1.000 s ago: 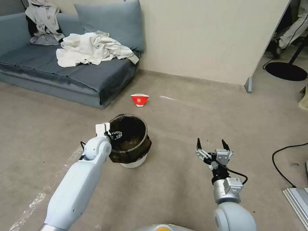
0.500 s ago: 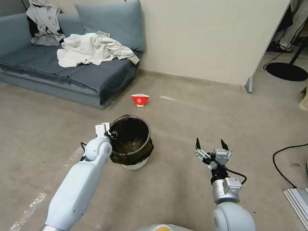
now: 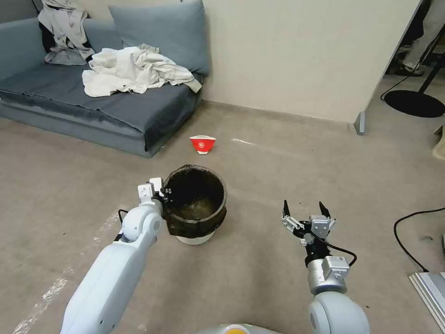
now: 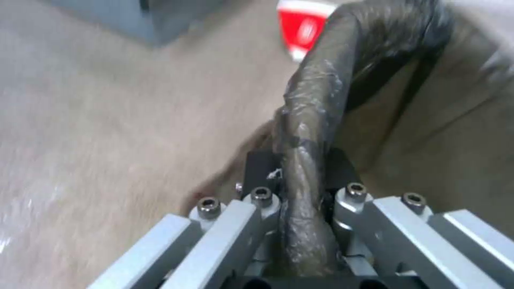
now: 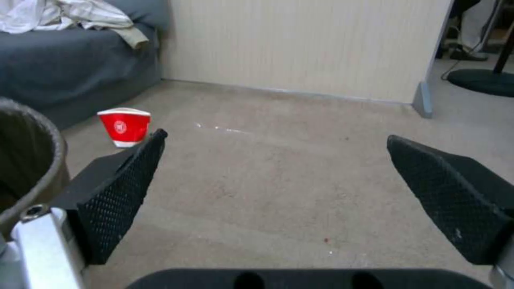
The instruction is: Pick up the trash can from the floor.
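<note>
The trash can (image 3: 198, 204), a white bucket lined with a dark bag folded over its rim, stands about upright on the beige floor (image 3: 278, 162) in front of me. My left gripper (image 3: 165, 194) is shut on the can's near-left rim. In the left wrist view the bag-covered rim of the trash can (image 4: 321, 100) runs between the fingers of the left gripper (image 4: 300, 166). Whether the white base is off the floor I cannot tell. My right gripper (image 3: 305, 209) hovers open to the can's right, holding nothing. The right wrist view has the right gripper (image 5: 277, 137) with the trash can (image 5: 27, 152) at the edge.
A red-and-white paper cup (image 3: 202, 144) stands on the floor beyond the can. A blue-grey sofa (image 3: 92, 102) with heaped clothes is at far left and a beige partition wall (image 3: 301, 55) lies ahead. A black cable (image 3: 408, 232) and a round black stand base (image 3: 414, 103) are at right.
The trash can has shifted to the right and risen slightly with my left gripper on its rim, going from tilted to more upright. The right arm has stayed still.
</note>
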Tool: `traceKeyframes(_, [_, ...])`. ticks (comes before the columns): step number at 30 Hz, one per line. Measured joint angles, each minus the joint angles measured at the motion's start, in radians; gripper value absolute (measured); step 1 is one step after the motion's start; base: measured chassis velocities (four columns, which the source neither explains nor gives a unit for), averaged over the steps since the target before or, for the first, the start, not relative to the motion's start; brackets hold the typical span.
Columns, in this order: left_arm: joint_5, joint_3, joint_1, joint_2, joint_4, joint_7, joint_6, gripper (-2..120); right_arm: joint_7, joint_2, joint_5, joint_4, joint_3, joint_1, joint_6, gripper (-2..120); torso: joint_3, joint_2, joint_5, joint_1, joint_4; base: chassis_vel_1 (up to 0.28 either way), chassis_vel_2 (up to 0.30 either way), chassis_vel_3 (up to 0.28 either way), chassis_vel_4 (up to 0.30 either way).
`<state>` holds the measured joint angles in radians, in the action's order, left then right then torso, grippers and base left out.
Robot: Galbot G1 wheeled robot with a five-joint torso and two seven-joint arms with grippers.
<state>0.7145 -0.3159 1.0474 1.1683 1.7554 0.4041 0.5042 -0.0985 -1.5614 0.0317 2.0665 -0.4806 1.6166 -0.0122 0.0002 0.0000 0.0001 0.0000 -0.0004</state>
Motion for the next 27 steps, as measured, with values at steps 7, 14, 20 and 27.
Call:
traceKeyframes(7, [-0.004, -0.063, 0.085, -0.042, 0.122, -0.086, -0.089, 5, -0.006, 0.013, -0.002, -0.002, -0.003, -0.008, -0.008, 100, 0.000, 0.000, -0.0003, 0.000, 0.0001, 0.000, 0.000, 0.000, 0.000])
traceKeyframes(14, [0.000, -0.167, 0.226, -0.073, 0.236, -0.172, -0.143, 5, -0.010, 0.012, -0.002, -0.001, -0.004, -0.013, -0.010, 100, 0.000, 0.000, 0.0000, 0.000, 0.0003, 0.000, 0.000, 0.000, 0.000])
traceKeyframes(20, [-0.003, -0.243, 0.391, -0.068, 0.347, -0.186, -0.182, 5, -0.013, 0.007, -0.002, 0.003, -0.004, -0.011, -0.010, 100, 0.000, 0.000, 0.0000, 0.000, 0.0008, 0.000, 0.000, 0.000, 0.000])
traceKeyframes(27, [-0.100, -0.251, 0.502, 0.009, 0.428, -0.196, -0.281, 5, -0.019, -0.003, -0.001, 0.007, -0.002, -0.012, -0.007, 100, 0.000, 0.000, -0.0001, 0.000, 0.0005, 0.000, 0.000, 0.000, 0.000])
